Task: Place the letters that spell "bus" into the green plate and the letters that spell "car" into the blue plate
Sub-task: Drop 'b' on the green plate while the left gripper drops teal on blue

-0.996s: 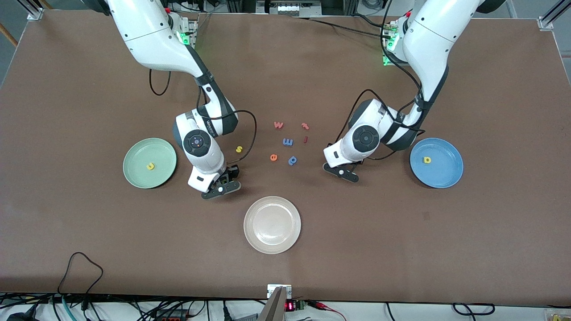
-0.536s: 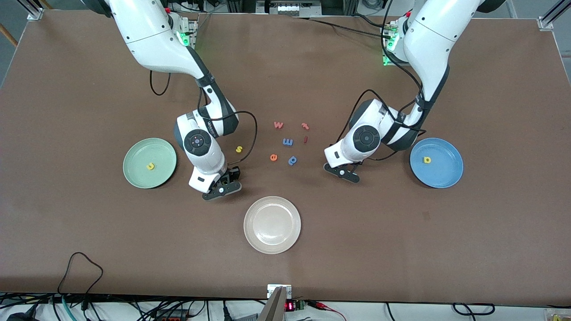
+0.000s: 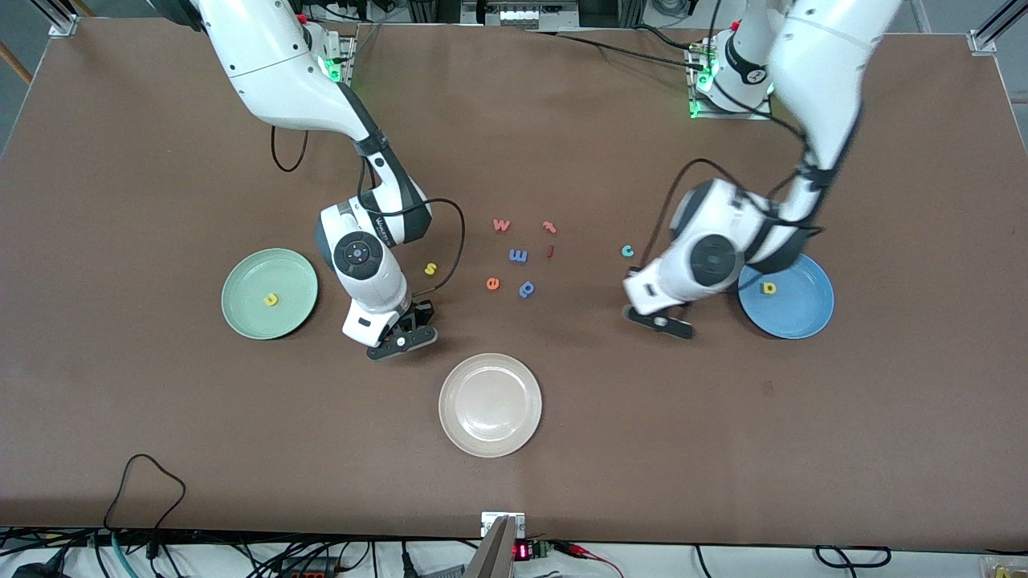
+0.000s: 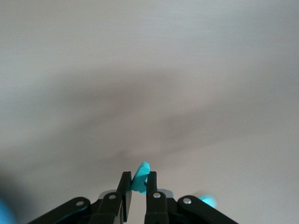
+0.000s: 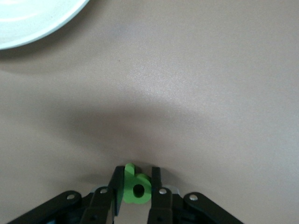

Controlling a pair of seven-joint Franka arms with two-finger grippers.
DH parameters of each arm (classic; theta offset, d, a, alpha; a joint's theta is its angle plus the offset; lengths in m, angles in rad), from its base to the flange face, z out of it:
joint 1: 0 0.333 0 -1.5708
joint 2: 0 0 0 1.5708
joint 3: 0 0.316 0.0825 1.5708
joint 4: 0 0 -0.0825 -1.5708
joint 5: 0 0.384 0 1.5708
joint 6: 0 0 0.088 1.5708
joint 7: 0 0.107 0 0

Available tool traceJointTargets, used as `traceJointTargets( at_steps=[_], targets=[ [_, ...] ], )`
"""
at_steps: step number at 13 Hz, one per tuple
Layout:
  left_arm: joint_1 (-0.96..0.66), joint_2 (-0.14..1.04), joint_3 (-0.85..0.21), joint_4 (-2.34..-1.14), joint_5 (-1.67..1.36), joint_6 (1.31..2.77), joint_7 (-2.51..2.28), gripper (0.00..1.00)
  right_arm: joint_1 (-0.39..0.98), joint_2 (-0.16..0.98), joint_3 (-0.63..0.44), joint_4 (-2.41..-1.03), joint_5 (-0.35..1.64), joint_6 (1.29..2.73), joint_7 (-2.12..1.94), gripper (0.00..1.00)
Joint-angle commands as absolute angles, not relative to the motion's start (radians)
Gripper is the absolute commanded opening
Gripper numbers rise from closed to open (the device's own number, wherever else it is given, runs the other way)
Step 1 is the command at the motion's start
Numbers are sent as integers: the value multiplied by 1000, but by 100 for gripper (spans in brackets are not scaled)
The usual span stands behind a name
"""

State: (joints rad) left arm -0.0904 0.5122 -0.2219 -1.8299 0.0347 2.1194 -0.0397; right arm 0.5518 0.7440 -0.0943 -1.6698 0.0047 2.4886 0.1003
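Wrist views: right gripper pinches green "b" by flat faces, left gripper clamps teal "r" likewise; foam looks light, squashy, prob slips if edge-gripped.

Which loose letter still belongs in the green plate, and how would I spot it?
Start at the green plate toward the right arm's end of the table, which already holds a yellow "u". Past the right arm's wrist, toward the cluster of letters, lies the yellow "s". It lies alone, the only yellow letter on bare table.

brown table, three plates, loose letters
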Motion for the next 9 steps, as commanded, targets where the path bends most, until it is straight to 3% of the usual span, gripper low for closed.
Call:
traceJointTargets(
  at_steps=[1,6,9],
  targets=[
    [73,428,-235,-1877,48,2031,35,0,558,761,-101,-1652,11,2494,87,9],
    [238,419,-230,-1950,51,2051,63,0,502,660,-101,-1681,6,2413,80,3],
    [305,437,-230,-2060,126,2234,69,0,395,540,-101,-1736,2,2265,17,3]
  ],
)
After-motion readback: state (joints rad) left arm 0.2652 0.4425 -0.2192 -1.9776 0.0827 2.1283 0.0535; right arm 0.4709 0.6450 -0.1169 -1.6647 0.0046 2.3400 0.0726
